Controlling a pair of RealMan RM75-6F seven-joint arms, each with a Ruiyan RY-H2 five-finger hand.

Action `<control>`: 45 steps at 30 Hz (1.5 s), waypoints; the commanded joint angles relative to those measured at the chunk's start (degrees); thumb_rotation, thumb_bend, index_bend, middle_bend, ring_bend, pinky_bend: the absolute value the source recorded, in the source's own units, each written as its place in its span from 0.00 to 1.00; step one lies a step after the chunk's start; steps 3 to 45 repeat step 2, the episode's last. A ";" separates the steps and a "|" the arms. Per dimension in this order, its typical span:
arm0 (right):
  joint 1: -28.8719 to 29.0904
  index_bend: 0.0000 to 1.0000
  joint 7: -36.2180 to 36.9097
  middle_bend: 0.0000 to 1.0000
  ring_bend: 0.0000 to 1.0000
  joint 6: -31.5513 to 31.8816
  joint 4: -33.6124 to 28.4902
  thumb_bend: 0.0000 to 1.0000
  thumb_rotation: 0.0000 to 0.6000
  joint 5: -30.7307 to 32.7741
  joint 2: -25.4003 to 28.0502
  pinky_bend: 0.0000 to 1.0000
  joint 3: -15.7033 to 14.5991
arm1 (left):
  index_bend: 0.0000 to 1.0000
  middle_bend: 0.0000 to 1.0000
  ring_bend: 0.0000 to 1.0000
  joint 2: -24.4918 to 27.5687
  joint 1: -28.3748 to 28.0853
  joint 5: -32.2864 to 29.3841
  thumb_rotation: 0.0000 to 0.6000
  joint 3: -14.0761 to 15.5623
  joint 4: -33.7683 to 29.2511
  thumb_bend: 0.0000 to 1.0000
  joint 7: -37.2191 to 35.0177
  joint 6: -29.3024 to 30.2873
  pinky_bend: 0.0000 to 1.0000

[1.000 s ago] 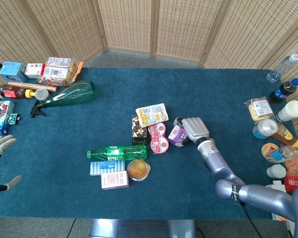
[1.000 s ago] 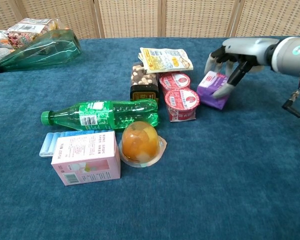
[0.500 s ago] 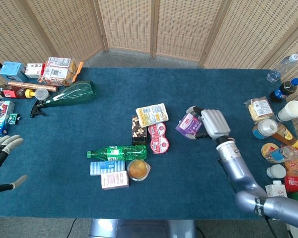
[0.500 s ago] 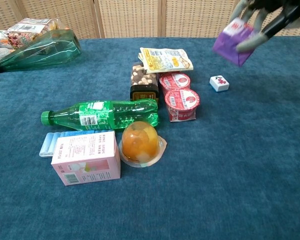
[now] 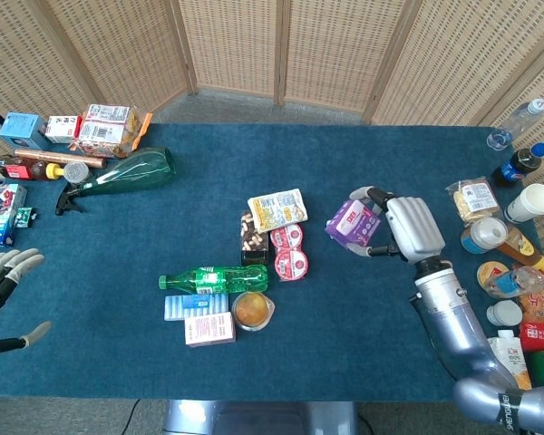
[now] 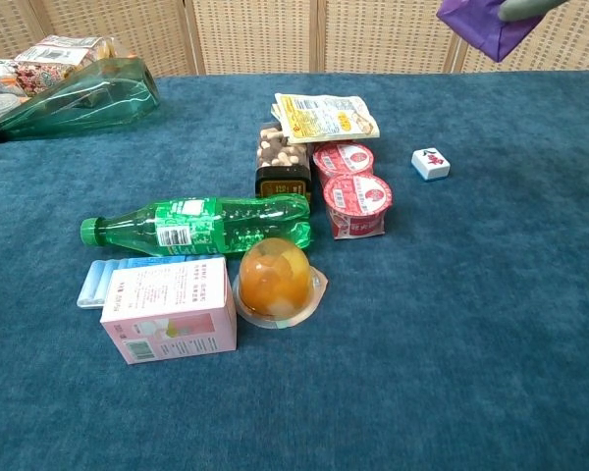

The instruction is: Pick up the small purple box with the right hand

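My right hand grasps the small purple box, fingers wrapped around it, holding it above the blue tabletop to the right of the two red-lidded cups. A small white tile lies on the tabletop below. My left hand hangs released at the left edge, fingers spread.

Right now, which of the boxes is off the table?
The small purple box, held up in the right hand; the pink carton lies on the cloth.
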 commanded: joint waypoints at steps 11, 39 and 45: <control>-0.15 0.70 -0.85 0.96 1.00 0.19 -0.90 0.17 1.00 0.21 0.47 1.00 -0.01 | 0.12 0.12 0.00 0.06 -0.11 0.27 1.00 -0.10 -0.02 0.27 -0.06 0.16 0.00; -0.15 0.70 -0.85 0.96 1.00 0.19 -0.90 0.17 1.00 0.21 0.47 1.00 -0.01 | 0.12 0.12 0.00 0.06 -0.11 0.27 1.00 -0.10 -0.02 0.27 -0.06 0.16 0.00; -0.15 0.70 -0.85 0.96 1.00 0.19 -0.90 0.17 1.00 0.21 0.47 1.00 -0.01 | 0.12 0.12 0.00 0.06 -0.11 0.27 1.00 -0.10 -0.02 0.27 -0.06 0.16 0.00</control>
